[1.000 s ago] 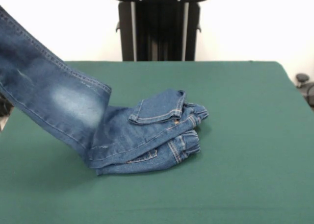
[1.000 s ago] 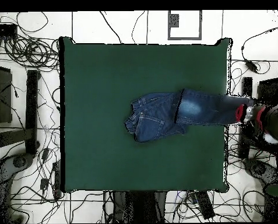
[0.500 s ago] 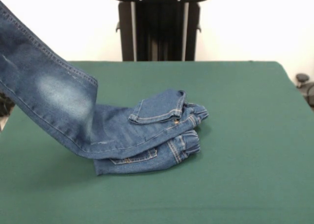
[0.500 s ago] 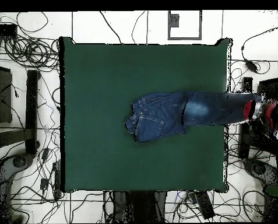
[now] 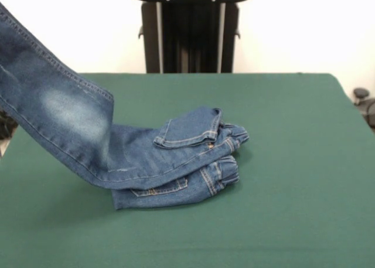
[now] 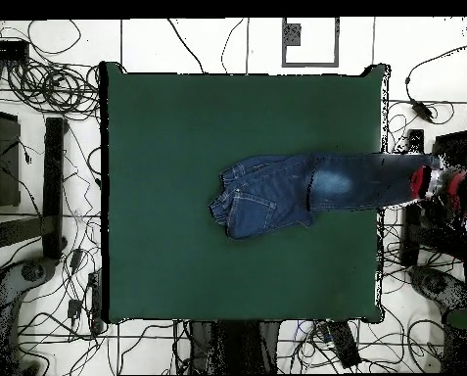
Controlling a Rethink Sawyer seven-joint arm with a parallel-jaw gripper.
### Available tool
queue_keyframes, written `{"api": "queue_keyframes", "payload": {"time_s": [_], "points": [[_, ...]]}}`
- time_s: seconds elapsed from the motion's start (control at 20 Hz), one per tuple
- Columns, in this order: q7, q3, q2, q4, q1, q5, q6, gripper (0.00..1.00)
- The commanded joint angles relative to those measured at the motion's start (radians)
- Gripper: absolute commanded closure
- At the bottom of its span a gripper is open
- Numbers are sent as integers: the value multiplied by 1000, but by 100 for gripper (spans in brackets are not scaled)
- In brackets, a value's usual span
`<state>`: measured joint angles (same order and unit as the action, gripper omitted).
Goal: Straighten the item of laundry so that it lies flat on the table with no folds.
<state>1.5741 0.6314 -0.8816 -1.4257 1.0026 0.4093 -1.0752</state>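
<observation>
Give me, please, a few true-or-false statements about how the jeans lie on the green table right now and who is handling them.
1. One leg of the jeans is lifted off the table and drawn out past its edge. True.
2. The jeans lie fully flat with no folds. False: the waist end is still bunched and folded over itself.
3. The robot's gripper is holding the leg. True: the gripper at the overhead view's right edge holds the leg's end.
4. The folded part rests near the middle of the table. True.
5. The jeans are solid black. False: they are blue denim with a faded pale patch.
</observation>
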Motion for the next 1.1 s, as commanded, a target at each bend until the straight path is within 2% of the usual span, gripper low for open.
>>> {"api": "queue_keyframes", "payload": {"time_s": [0.05,0.4,0.8,1.1], "points": [[-317,88,41,-38,-28,25,-72,100],[-478,128,91,36,-49,74,-169,100],[-620,144,157,178,-95,112,-296,100],[-691,140,195,224,-114,118,-318,100]]}}
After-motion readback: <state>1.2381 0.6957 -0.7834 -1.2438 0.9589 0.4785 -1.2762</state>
